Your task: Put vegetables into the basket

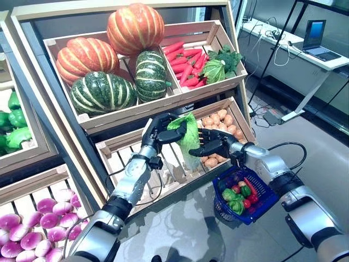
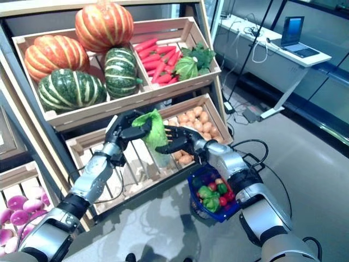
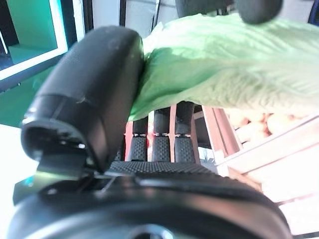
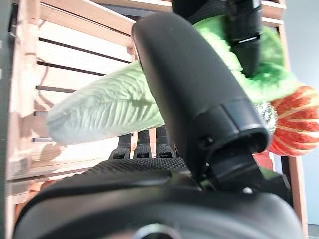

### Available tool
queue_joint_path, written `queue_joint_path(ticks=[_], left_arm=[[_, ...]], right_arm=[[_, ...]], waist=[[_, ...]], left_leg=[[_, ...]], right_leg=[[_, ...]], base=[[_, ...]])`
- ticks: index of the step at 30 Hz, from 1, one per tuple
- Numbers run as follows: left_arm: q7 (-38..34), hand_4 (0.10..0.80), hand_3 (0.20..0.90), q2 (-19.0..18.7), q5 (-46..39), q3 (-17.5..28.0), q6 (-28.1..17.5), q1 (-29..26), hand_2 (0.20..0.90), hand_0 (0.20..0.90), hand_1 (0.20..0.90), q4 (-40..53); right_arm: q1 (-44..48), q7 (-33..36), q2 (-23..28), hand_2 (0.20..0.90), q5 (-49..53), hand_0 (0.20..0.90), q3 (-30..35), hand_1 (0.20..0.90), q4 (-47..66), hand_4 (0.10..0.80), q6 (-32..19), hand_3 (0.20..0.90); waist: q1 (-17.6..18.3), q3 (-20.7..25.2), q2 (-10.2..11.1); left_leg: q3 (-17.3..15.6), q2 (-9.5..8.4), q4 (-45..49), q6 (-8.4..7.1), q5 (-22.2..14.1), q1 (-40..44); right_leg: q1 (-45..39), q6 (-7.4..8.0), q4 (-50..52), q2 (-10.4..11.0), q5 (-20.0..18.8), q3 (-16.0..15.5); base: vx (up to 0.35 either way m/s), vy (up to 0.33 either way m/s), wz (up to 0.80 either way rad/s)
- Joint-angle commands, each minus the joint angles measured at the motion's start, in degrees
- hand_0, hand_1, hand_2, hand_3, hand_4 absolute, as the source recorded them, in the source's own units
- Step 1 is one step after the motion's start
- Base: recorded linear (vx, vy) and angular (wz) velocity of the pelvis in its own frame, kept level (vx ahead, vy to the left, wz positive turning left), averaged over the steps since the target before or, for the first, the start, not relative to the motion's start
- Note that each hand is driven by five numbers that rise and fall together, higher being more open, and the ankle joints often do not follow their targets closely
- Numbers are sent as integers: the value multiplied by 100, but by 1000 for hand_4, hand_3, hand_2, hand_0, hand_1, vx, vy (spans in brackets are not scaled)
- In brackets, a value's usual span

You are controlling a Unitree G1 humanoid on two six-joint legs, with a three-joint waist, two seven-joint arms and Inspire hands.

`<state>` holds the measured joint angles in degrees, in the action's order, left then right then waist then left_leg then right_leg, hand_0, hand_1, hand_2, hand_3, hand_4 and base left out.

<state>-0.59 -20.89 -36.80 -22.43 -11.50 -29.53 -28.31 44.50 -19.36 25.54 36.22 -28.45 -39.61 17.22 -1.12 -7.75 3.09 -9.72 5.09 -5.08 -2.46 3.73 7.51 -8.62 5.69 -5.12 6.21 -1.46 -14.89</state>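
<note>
Pale green lettuce [image 1: 188, 136]: held up in the air in front of the lower wooden crate [image 1: 163, 166], hanging base-end down between both hands.
Left hand [image 1: 158, 132]: grips the top of the lettuce, thumb on one side and fingers curled round the other.
Right hand [image 1: 214, 145]: reaches in from the other side, thumb and fingers open beside the lettuce lower down.
Blue basket [image 1: 267, 195]: stands below the right forearm, just below and beside the lettuce; it already holds red and green vegetables [image 1: 240, 194].
Potatoes [image 1: 221, 126]: piled in the right part of the lower crate, behind the hands.
Upper crate [image 1: 215, 82]: pumpkins [image 1: 112, 60] on its left, red carrots [image 1: 185, 63] and leafy greens [image 1: 221, 65] on its right.
Purple turnips [image 1: 32, 229]: in a low bin at the far left.
</note>
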Motion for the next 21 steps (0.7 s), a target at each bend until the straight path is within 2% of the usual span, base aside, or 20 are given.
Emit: queue_joint_path(ticks=[1, 5, 12, 13, 14, 21], left_arm=[[316, 400, 300, 361, -509, -78, -577, -586, 300, 300, 300, 602], [388, 400, 300, 506, -676, -153, -425, -690, 300, 300, 300, 704], [534, 400, 300, 619, -857, -206, -296, -652, 300, 300, 300, 782], [567, 400, 300, 651, -862, -213, -265, -622, 300, 300, 300, 821], [567, 400, 300, 651, -862, -213, -264, -621, 300, 300, 300, 822], [626, 400, 300, 681, -878, -245, -169, -558, 300, 300, 300, 838]], right_arm=[[384, -233, -188, 900, -51, 900, -235, 900, -497, 800, -273, 900], [449, -288, -424, 900, -156, 900, -247, 900, -1026, 800, -447, 900], [426, -327, -628, 900, -90, 900, -255, 900, -1185, 800, -770, 900], [406, -292, -669, 462, -36, 462, -220, 462, -1149, 508, -819, 462], [405, -292, -669, 300, -36, 300, -220, 300, -1148, 400, -819, 300], [286, -80, -685, 300, 279, 300, 22, 300, -1013, 400, -985, 300]], waist=[[-116, 833, -55], [-176, 832, -88], [-221, 857, -113], [-229, 853, -121], [-228, 853, -121], [-227, 860, -124]], left_leg=[[-43, -211, 8, 229, -756, 177], [51, -223, 8, 238, -776, 209], [117, -234, 8, 245, -785, 218], [134, -238, 8, 245, -785, 218], [135, -238, 8, 245, -785, 218], [200, -246, 8, 253, -809, 224]], right_leg=[[-112, -356, 12, -237, 423, 77], [-164, -363, 12, -229, 438, 33], [-178, -375, 12, -229, 453, 15], [-184, -380, 12, -233, 456, 19], [-184, -380, 12, -233, 456, 18], [-200, -384, 12, -232, 473, 2]], base=[[0, 0, 0], [4, 0, 1], [12, 1, 6], [14, 2, 14], [20, 3, 8], [4, 0, 1]])
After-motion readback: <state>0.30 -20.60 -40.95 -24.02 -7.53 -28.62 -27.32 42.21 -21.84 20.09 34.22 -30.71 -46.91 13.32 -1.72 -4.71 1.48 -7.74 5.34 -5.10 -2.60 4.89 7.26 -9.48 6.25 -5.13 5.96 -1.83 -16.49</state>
